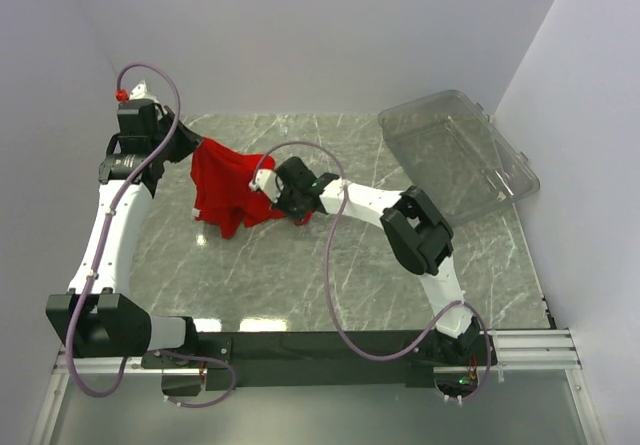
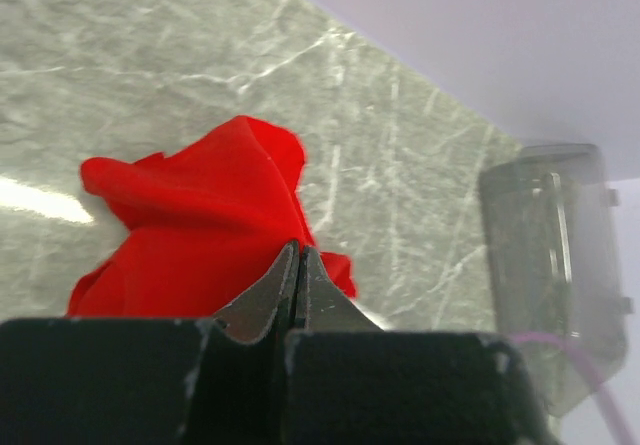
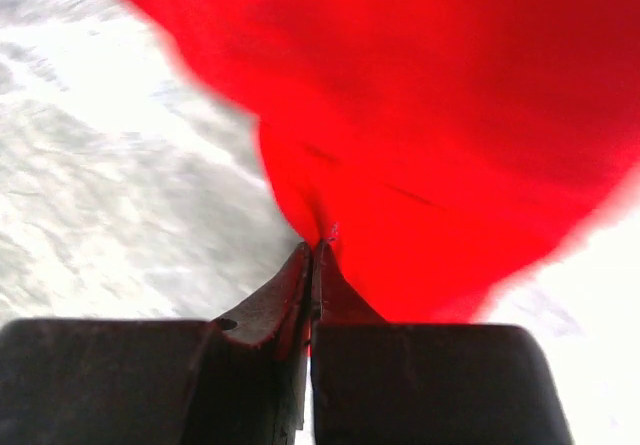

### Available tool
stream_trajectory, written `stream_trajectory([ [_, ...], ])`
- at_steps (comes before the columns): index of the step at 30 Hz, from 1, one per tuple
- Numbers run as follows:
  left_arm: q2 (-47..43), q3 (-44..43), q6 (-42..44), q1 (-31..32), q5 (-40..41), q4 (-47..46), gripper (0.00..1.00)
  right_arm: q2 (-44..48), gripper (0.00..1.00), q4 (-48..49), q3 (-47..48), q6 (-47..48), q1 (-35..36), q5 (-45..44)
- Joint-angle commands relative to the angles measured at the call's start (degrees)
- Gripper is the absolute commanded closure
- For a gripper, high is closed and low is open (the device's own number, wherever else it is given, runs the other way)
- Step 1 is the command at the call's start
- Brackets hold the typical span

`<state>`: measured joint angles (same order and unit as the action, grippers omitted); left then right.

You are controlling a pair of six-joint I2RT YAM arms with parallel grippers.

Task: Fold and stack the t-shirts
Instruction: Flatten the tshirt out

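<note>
Both grippers are clenched on the red t-shirt [image 1: 226,191], none released. The left gripper [image 1: 192,149] pinches a corner of cloth at the shirt's far-left top. In the left wrist view its fingers meet tip to tip with red fabric right at the tips, and in the top view the cloth peaks up to it. The right gripper [image 1: 272,187] pinches the shirt's right edge. In the right wrist view red cloth is drawn into a crease between the closed fingers.

The shirt is a crumpled bunch on the left-centre of the marble table [image 1: 300,285], draped from the two grips. Its lower part seems to rest on the tabletop, but I cannot tell how much is lifted. No fold yet and no stack; the task looks early.

Key relation: the line between the two grips runs diagonally, from far-left (left arm) to nearer and right (right arm). The pinches sit close together with slack cloth sagging between and below them. The shirt's long axis can't be read while it is bunched like this.

Judgement: the next move needs the grips pulled apart along that diagonal to tension the edge, then a lay-down flat. Free space lies toward the right and near side. The clear plastic bin [image 1: 455,155] sits well apart at far right, out of the way. Risk: a thin pinch slips when pulled.
</note>
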<state>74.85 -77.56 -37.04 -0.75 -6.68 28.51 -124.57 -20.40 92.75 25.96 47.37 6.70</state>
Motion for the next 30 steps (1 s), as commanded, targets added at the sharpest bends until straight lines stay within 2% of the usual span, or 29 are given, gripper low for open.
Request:
stream_trajectory([
  [1, -0.1, 1.0, 3.2, -1.8, 1.2, -2.8, 1.0, 7.8, 1.0, 2.2, 3.1, -2.2, -4.4, -1.0],
  [3, 1.0, 1.0, 4.2, -2.6, 1.5, -3.5, 1.0, 9.0, 1.0, 2.6, 5.7, -3.3, -7.8, -1.2],
  [10, 9.0, -3.0, 4.5, -4.4, 0.6, -9.6, 1.0, 6.1, 1.0, 3.2, 28.2, -8.6, -17.0, -6.6],
  [12, 11.3, -7.3, 3.6, -4.4, -0.8, -10.9, 1.0, 4.1, 1.0, 3.2, 37.3, -9.4, -19.1, -8.7],
  [15, 15.4, -14.8, 2.6, -4.6, -1.9, -11.7, 1.0, 2.8, 1.0, 4.1, 45.0, -10.3, -20.3, -10.3],
  [17, 17.5, -19.9, 2.2, -4.6, -2.4, -11.7, 1.0, 5.5, 1.0, 7.4, 44.5, -11.2, -21.2, -10.5],
  [20, 18.8, -23.6, 1.8, -4.5, -3.0, -12.1, 1.0, 12.4, 1.0, 11.6, 37.7, -12.5, -21.9, -7.8],
  [22, 19.3, -23.8, 1.4, -4.5, -4.0, -12.5, 0.99, 16.4, 1.0, 12.6, 28.9, -12.3, -21.9, -3.7],
  [26, 19.4, -18.8, 0.7, -4.6, -5.8, -13.8, 1.0, 32.1, 1.0, 14.9, 6.4, -5.6, -21.8, 9.0],
  [27, 19.1, -17.4, 0.5, -4.6, -6.2, -15.1, 1.0, 35.1, 1.0, 17.4, -3.4, -2.9, -21.7, 10.9],
  [30, 18.1, -12.3, 0.6, -4.6, -7.6, -16.3, 1.0, 41.7, 1.0, 17.5, -14.0, -2.7, -21.6, 13.3],
])
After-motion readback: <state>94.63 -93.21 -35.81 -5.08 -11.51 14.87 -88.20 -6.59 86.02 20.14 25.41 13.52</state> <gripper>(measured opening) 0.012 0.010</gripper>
